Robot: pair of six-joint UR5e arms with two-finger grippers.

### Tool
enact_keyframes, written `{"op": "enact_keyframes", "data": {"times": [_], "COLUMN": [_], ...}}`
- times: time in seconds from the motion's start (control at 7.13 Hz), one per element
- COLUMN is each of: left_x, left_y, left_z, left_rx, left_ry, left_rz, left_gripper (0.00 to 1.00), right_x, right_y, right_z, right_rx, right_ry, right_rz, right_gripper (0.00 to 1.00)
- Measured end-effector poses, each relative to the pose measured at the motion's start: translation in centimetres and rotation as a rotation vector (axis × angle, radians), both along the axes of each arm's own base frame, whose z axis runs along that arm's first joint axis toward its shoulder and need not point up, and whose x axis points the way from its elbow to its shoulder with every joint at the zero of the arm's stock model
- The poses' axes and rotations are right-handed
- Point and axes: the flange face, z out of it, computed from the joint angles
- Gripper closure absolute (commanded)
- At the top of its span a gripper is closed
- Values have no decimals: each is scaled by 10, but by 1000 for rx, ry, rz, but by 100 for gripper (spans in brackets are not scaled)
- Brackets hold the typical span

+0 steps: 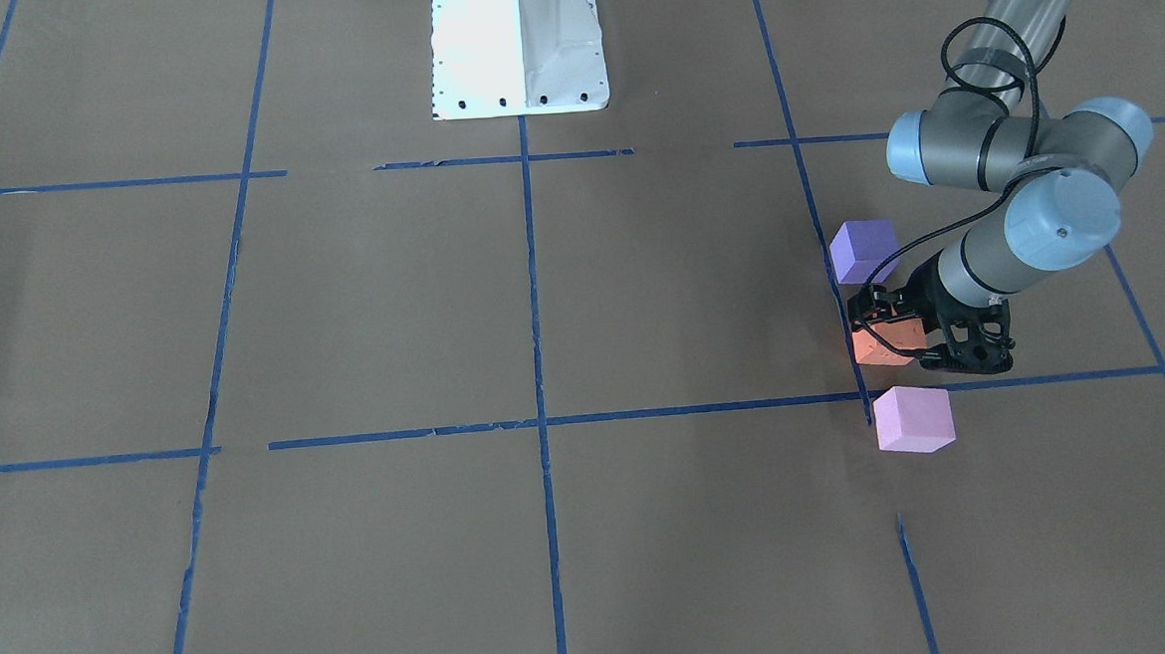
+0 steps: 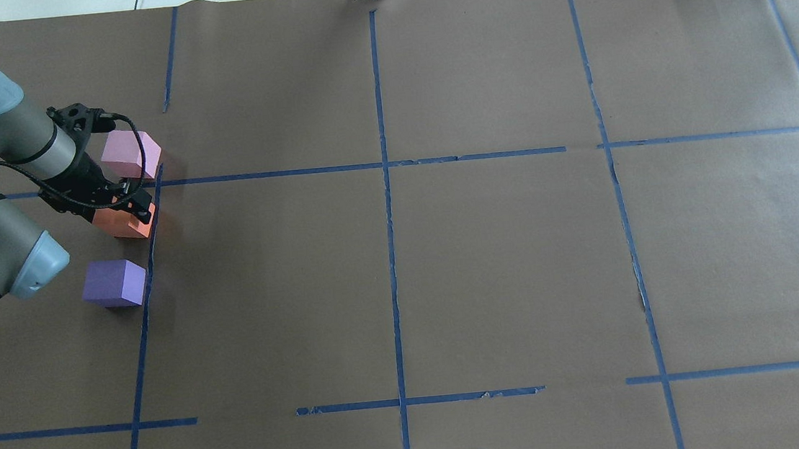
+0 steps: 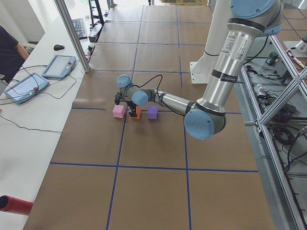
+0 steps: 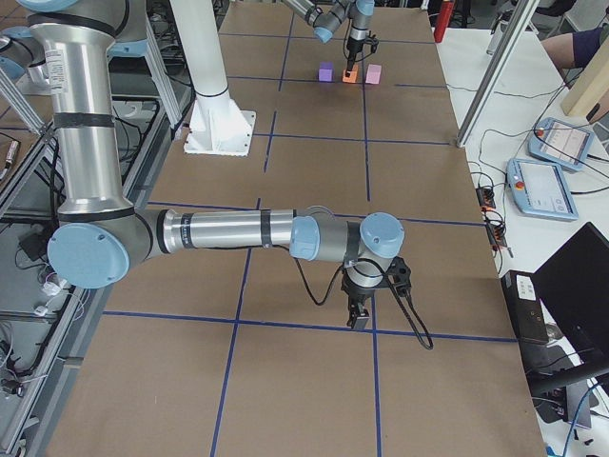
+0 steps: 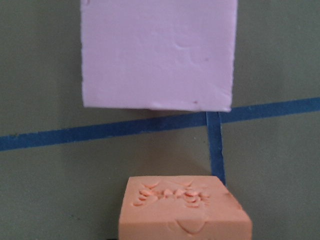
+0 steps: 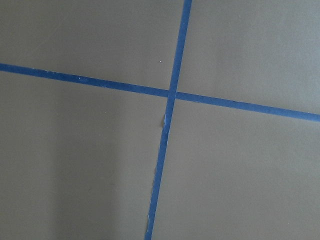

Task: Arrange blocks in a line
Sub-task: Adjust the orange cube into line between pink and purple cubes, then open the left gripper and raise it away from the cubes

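Overhead exterior: left gripper [image 2: 129, 208] opens around the middle cube

The jaws are opening around the dented orange cube [image 2: 121, 226], which sits on the brown surface [image 2: 446, 264] near its left edge. The pale pink cube [image 2: 131, 153] lies beyond it and the violet-blue cube [image 2: 114, 283] nearer the robot. All three are apart, in a row beside a blue tape line [image 2: 145, 297]. The right gripper [image 4: 360, 319] hangs near the right edge; I cannot tell how its jaws stand.

The left arm [image 1: 1012, 145] was silver tubing with pale blue joint caps, a looping black cable [image 1: 944, 53] and a black tool [image 1: 890, 337].
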Motion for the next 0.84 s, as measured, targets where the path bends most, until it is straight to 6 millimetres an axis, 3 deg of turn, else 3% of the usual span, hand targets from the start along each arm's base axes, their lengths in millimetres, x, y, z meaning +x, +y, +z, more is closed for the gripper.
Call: {"op": "enact_keyframes", "data": {"times": [0.28, 0.42, 0.84], "left_x": [-8, -26, -107], "left_y": [-1, -5, -8], "left_z": [-12, -30, -68], "left_rx": [7, 22, 70], "left_ry": [12, 31, 59], "left_rz": [-22, -59, -182], "left_gripper": [0, 0, 0], "right_x": [0, 0, 0], "right_y": [0, 0, 0], "right_z": [0, 0, 0], "right_rx": [0, 0, 0], "right_ry": [0, 0, 0], "right_rz": [0, 0, 0], "right_gripper": [0, 0, 0]}}
